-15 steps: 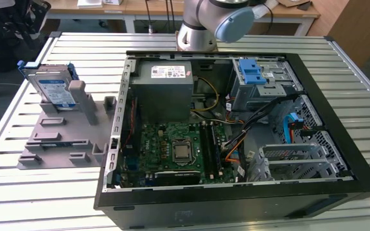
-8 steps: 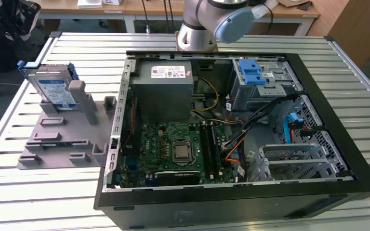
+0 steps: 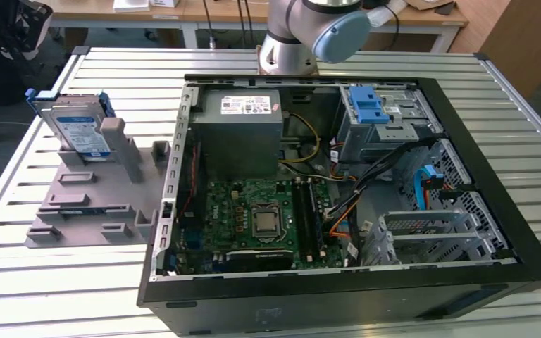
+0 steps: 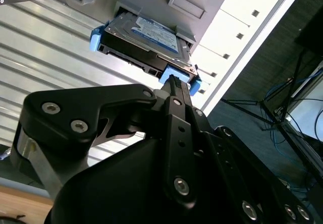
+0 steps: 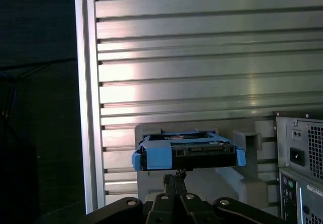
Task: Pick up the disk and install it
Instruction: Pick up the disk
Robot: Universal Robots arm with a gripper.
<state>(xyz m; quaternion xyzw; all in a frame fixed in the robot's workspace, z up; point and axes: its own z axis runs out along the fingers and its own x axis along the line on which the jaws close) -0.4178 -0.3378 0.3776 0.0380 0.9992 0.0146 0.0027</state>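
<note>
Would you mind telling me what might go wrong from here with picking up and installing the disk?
1. The gripper looks shut and points at the edge of the disk; approaching like that, it might push the disk rather than grasp it.
2. The disk stands on edge in the grey holder; an off-centre pull could jam it.
3. Loose cables cross the open case near the drive cage and could snag the disk.

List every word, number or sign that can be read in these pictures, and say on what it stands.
None can be read.
Label on the disk: print too small in the exterior view, blurred in the second wrist view.
White sticker on the grey metal box: print too small.
</note>
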